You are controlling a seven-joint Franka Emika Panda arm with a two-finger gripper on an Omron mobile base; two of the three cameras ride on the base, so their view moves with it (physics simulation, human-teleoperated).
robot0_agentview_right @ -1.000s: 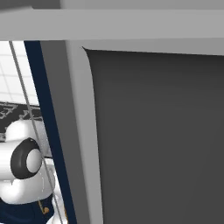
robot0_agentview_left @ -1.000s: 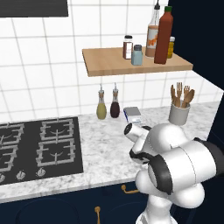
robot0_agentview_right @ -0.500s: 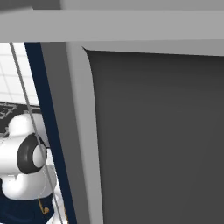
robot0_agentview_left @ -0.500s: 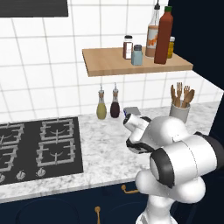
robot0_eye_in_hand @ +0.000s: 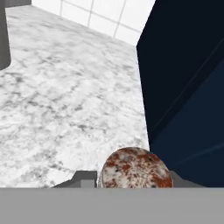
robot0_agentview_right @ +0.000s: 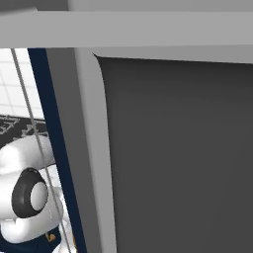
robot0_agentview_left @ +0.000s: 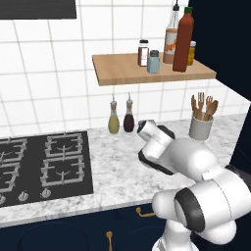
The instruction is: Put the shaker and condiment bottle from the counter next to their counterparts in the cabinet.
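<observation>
Grip clenched: my gripper [robot0_eye_in_hand: 133,180] has its tips drawn in, and a round red-and-white speckled thing [robot0_eye_in_hand: 135,168] sits right between them. I cannot tell what it is, nor whether I am truly pinching it. Beyond my fingertips lies the marble counter [robot0_eye_in_hand: 65,87], with a dark navy panel [robot0_eye_in_hand: 183,65] on one side.

At least one of the task's things is down between my fingertips, not on the plank cabinet [robot0_agentview_left: 147,73]. The red bottle [robot0_agentview_left: 184,37] up there touches or nearly touches the clear orange-labelled bottle [robot0_agentview_left: 171,41]. Another item [robot0_agentview_left: 192,53] is tucked just behind the red one, apart from the pale blue shaker [robot0_agentview_left: 154,62] and the brown-and-white shaker [robot0_agentview_left: 143,53].

Judging by that, placing is not done and the step is to carry it up to the cabinet. I should rise clear of the plank's edge, and swing clear of the oil bottles [robot0_agentview_left: 128,117] near my wrist and the utensil holder [robot0_agentview_left: 200,128] to my right.
</observation>
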